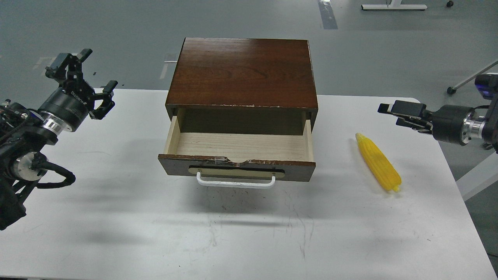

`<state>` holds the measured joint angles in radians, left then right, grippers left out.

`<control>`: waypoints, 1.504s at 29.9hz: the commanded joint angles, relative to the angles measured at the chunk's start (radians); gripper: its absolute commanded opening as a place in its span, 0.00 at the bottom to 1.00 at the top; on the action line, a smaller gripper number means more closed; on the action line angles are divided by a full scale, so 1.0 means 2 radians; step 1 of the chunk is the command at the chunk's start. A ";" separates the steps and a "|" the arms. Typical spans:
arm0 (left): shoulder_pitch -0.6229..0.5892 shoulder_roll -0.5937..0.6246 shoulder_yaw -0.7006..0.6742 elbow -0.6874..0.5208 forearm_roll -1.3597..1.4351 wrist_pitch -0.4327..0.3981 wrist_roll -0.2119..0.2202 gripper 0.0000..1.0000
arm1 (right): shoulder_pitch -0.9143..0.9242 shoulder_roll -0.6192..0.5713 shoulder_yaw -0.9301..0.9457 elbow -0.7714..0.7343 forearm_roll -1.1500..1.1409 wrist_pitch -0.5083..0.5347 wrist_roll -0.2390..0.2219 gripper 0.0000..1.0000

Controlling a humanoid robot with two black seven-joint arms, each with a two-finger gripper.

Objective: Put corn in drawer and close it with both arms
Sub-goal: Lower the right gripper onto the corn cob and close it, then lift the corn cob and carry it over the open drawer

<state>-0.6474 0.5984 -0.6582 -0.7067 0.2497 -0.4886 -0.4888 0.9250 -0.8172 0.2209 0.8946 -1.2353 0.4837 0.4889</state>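
The yellow corn (379,162) lies on the white table (116,217), to the right of the drawer, with its tapered end pointing away from me. The drawer (299,168) is pulled open from the dark cabinet (243,72); its pale wood inside is empty and its white handle (235,182) faces me. My left gripper (91,72) is open and empty, raised over the table's far left. My right gripper (392,115) points left, raised above the far right of the table, beyond the corn's tip. Its two fingers stand apart and hold nothing.
The table's right edge (453,179) runs close to the corn. Grey floor lies behind the table, with a white stand base (393,6) at the far back and a wheeled leg (451,90) at the right.
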 commanded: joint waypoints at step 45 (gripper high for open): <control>0.004 -0.008 0.001 0.002 0.008 0.000 0.000 1.00 | 0.062 0.067 -0.216 -0.039 -0.075 -0.093 0.000 0.04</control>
<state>-0.6396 0.5830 -0.6522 -0.7056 0.2670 -0.4887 -0.4888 1.0130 -0.6486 -0.2189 0.7563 -1.3916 0.2966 0.4887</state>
